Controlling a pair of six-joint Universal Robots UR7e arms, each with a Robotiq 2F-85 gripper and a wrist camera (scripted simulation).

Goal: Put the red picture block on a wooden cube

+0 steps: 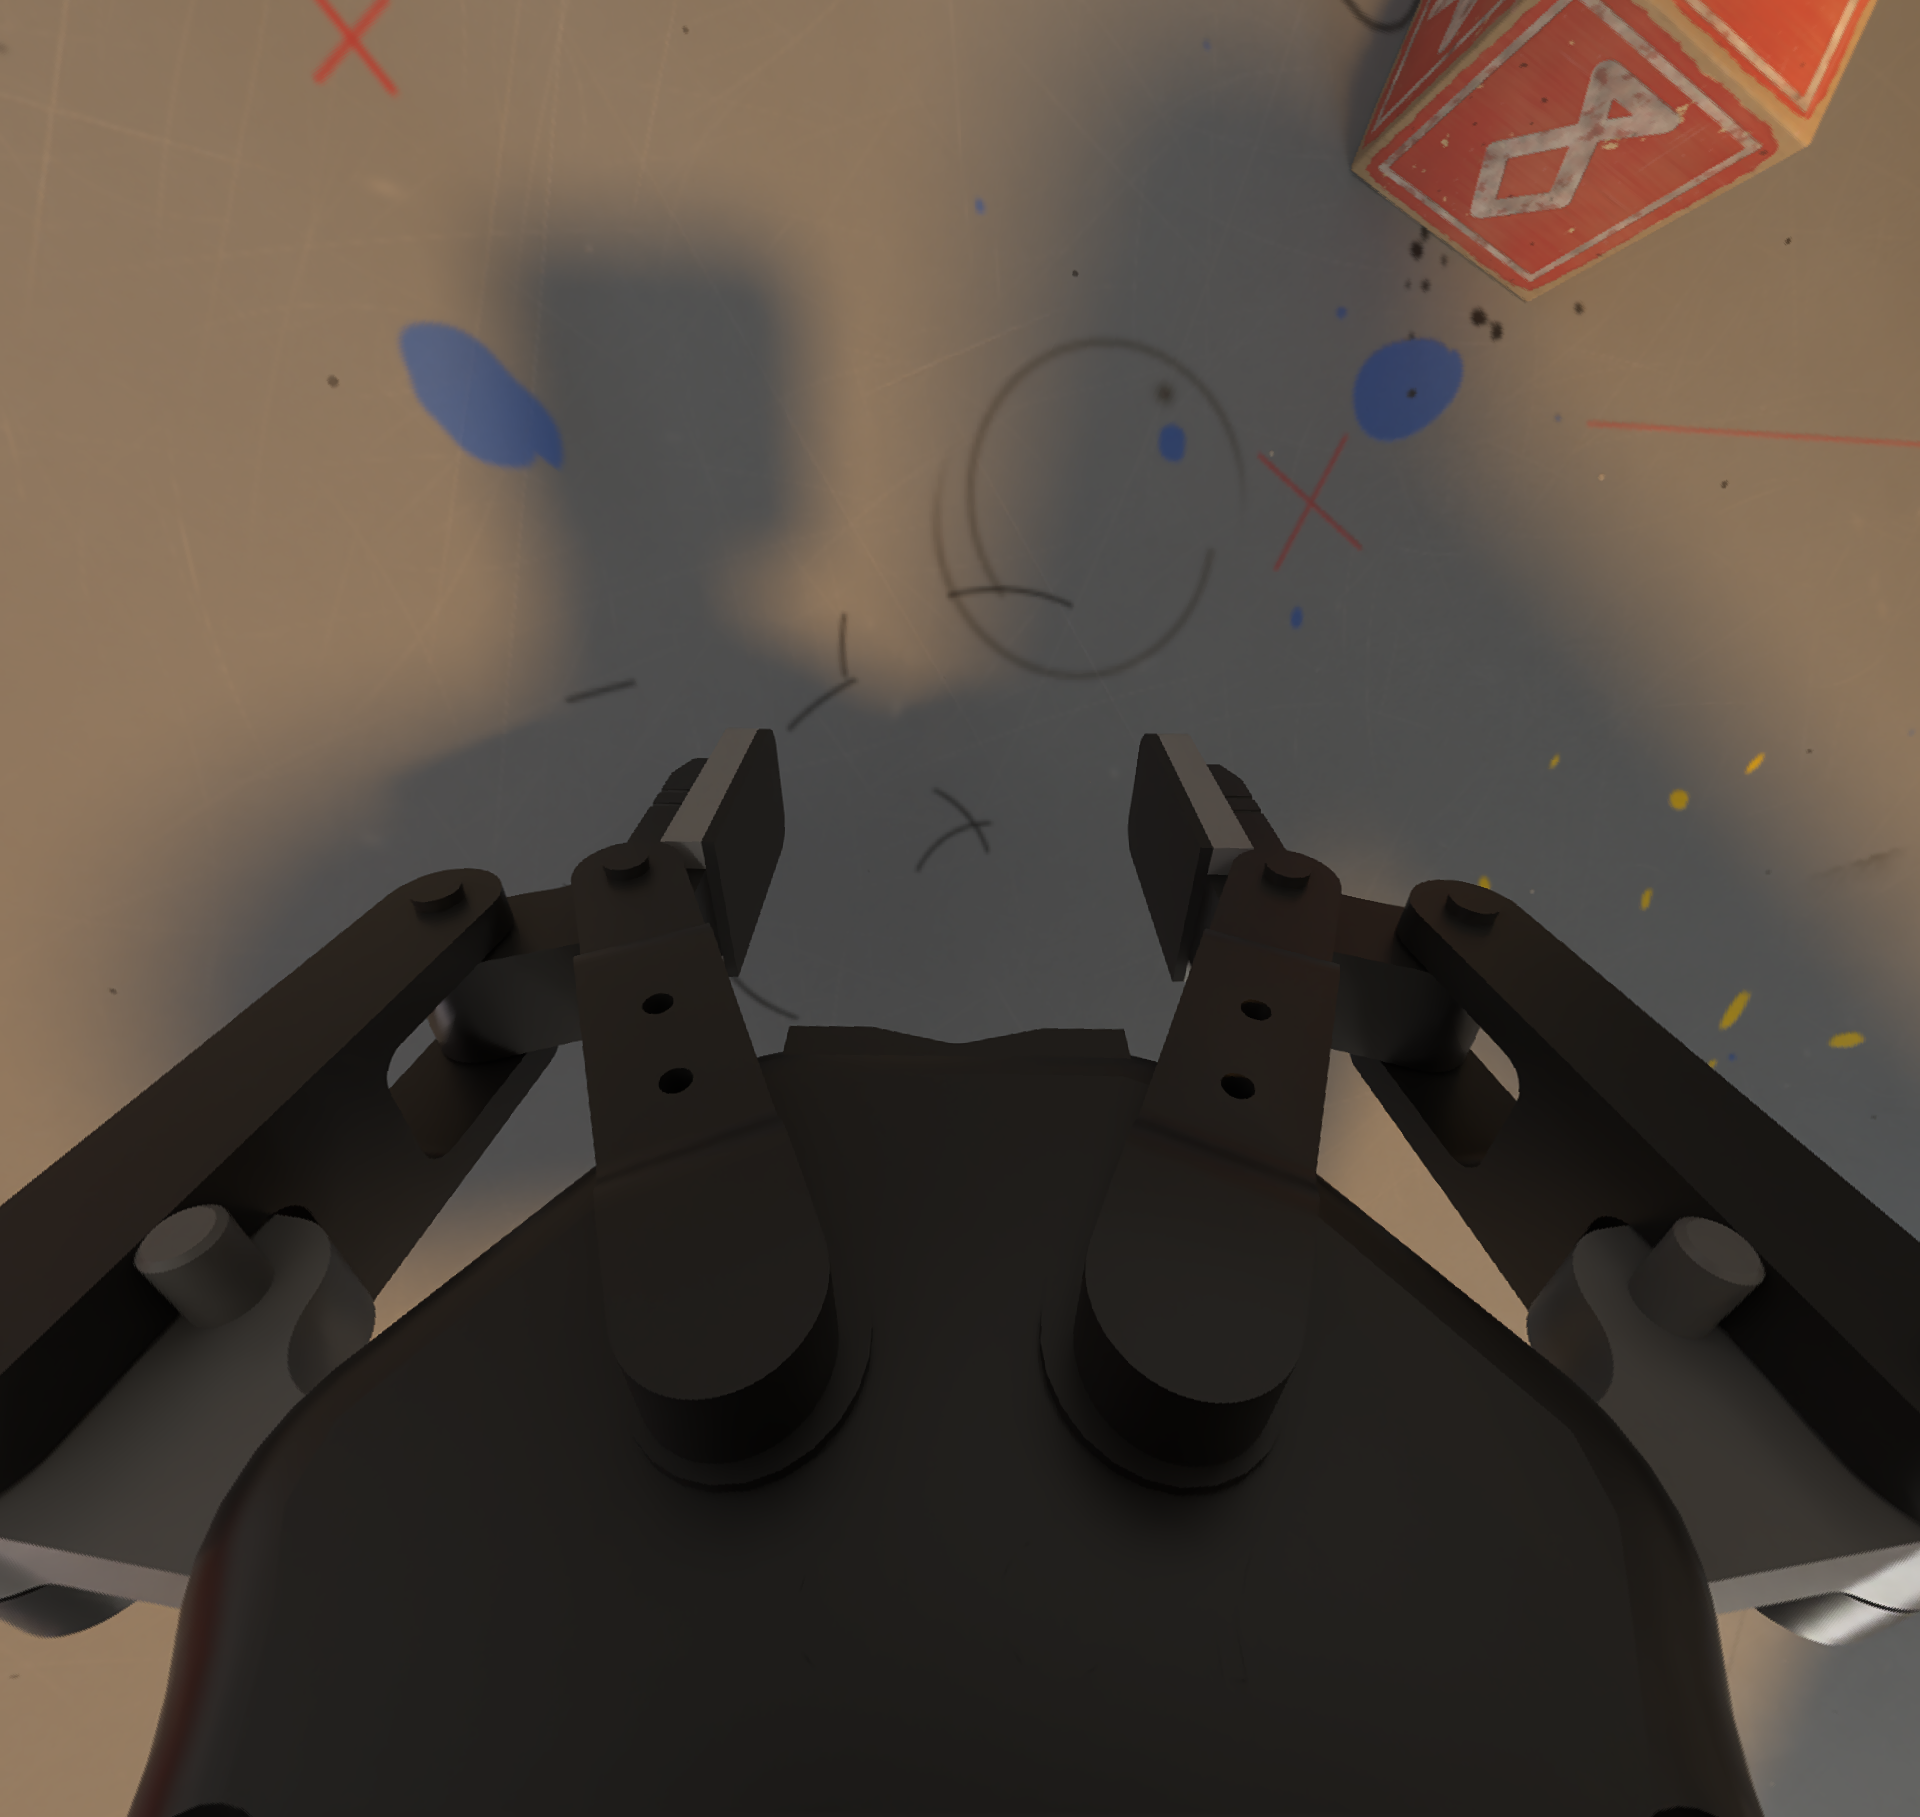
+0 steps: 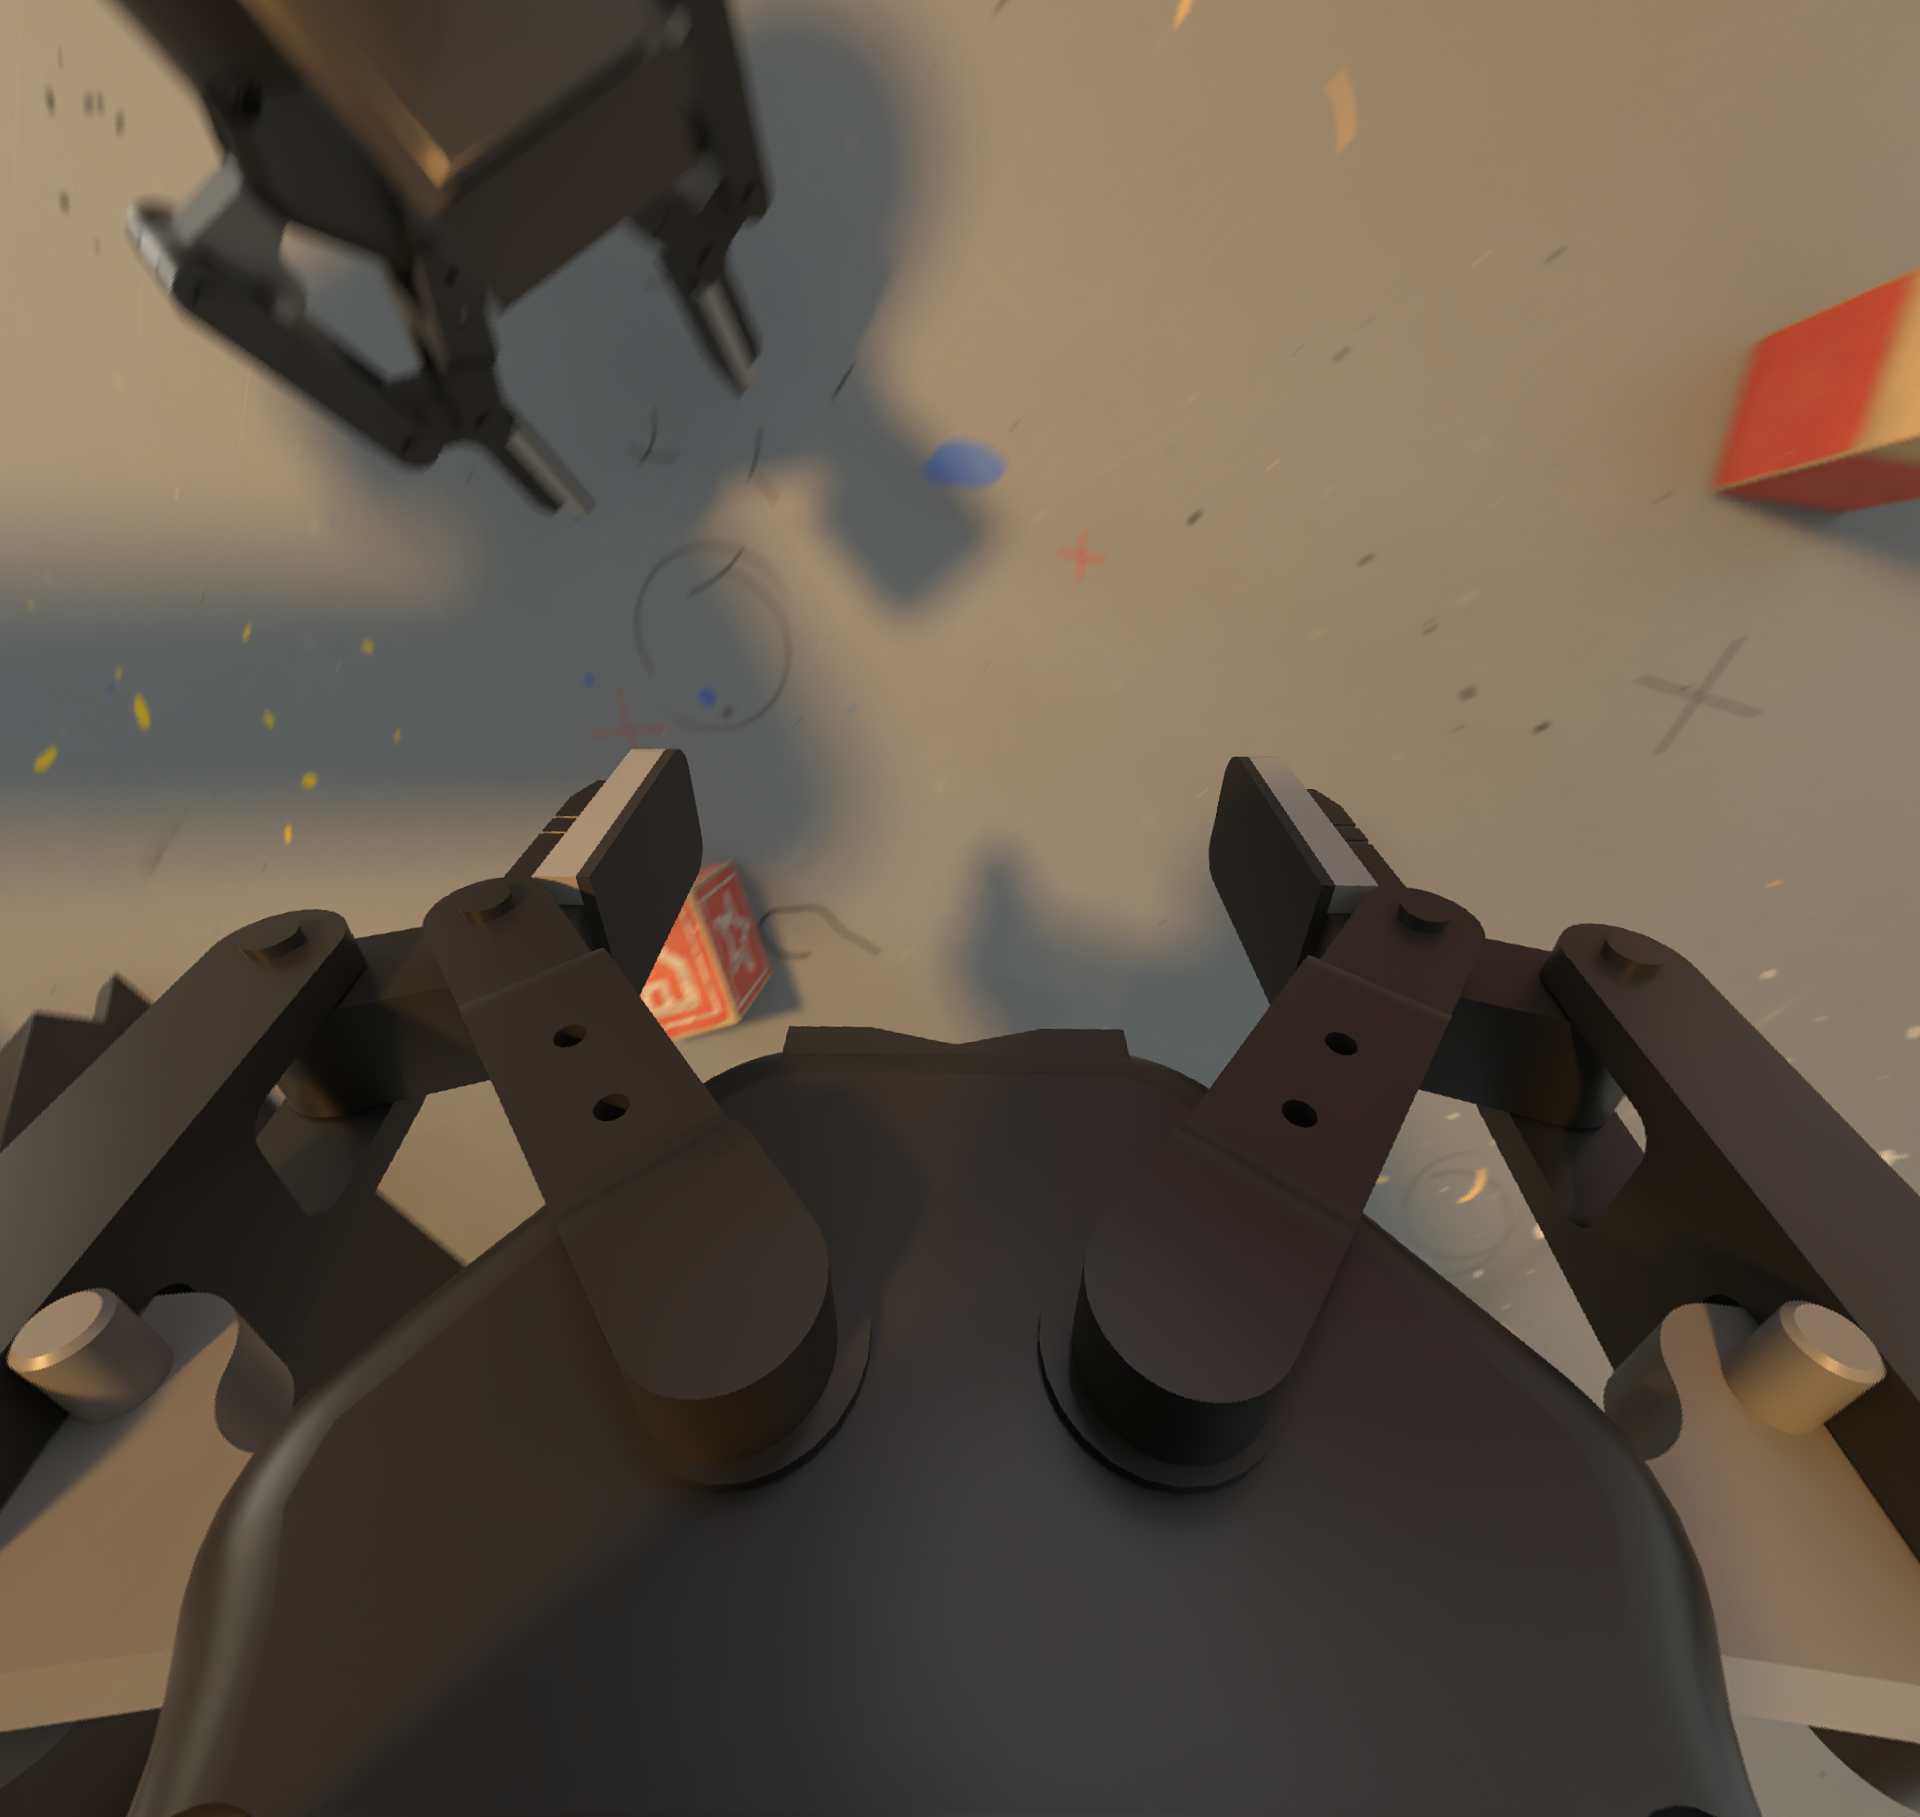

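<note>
Above the paint-flecked worktop (image 1: 727, 157) both pincers hang spread and empty, left pincer (image 1: 956, 832) and right pincer (image 2: 956, 853), apparently awaiting a grasp. No worktop edge shows; the red picture block (image 1: 1621, 105) sits untouched some way from the left pincer.

Pale worn signs mark the red picture block (image 1: 1621, 94)

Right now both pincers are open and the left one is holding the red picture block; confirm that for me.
Not quite. Both pincers are open, but the left pincer holds nothing: in the left wrist view only bare tabletop lies between its fingers, and the red picture block rests on the table off to the upper right. The right pincer is empty too.
</note>
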